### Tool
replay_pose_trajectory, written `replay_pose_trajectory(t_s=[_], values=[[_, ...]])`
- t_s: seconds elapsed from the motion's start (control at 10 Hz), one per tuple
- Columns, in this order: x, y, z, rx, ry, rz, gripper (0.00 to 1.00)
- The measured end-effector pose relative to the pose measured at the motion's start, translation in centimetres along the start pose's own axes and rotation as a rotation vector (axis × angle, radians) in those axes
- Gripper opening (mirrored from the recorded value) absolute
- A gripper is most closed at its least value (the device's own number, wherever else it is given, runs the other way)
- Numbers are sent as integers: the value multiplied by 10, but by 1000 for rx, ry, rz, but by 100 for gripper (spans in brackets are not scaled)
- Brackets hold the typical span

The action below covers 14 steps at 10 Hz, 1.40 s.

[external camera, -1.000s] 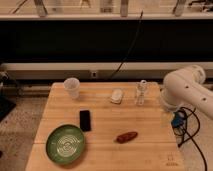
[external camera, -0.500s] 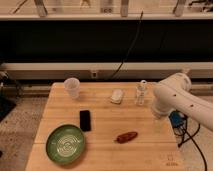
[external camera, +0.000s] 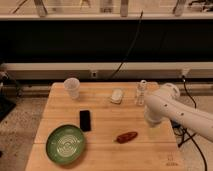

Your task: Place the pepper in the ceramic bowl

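Dim warm light fell from above on the table point(external camera: 100, 107), the wall point(external camera: 75, 45) beyond its far edge black. The gripper point(external camera: 154, 131) hung shadowed near the right edge under the bright arm point(external camera: 172, 107).

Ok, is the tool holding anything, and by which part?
Nothing visibly: the pepper lies free on the table, just left of the tool and apart from it.
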Motion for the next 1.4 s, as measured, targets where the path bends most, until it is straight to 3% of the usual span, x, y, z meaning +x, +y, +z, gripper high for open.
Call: replay_pose_trajectory(t_s=[1.4], values=[[-22, 14, 53, -42, -36, -131, 80]])
